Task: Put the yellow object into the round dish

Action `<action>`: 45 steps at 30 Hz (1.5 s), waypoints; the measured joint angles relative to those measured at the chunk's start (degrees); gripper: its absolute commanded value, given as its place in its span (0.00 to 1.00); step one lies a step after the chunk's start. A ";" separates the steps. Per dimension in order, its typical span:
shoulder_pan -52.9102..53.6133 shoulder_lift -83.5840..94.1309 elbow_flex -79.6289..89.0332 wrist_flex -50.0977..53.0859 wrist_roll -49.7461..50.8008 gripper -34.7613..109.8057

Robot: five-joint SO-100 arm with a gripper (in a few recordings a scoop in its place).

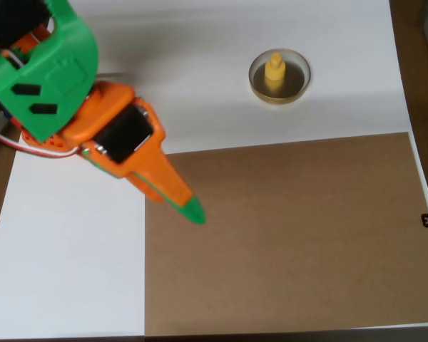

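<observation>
In the overhead view your yellow object (pixel 274 71) stands upright inside the round dish (pixel 257 82), resting on the dish's dark bottom and a little toward the far side of it, with its narrower knob pointing up. The dish sits on the white worktop (pixel 71 271) near the far edge, right of the middle, and just beyond the far edge of the brown board (pixel 285 235) that covers the near right part of the surface. Dish and board do not touch; a strip of white shows between them.

Your gripper (pixel 192 211) is well apart from the dish, toward the left side of the worktop. The orange body slants down from the green housing (pixel 46 64) at the far left corner, and the green tip hangs over the board's far left corner. You see the fingers as a single tapered point with no gap showing between them, but they are part open, one hiding the other, and nothing is pinched at the tip. Red and white wires (pixel 14 140) trail from the arm by the left edge.
</observation>
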 measured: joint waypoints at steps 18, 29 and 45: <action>11.34 11.69 21.88 -10.55 -0.53 0.43; 15.21 19.60 33.31 -16.26 -0.70 0.43; 18.98 32.78 48.25 -20.48 -1.85 0.44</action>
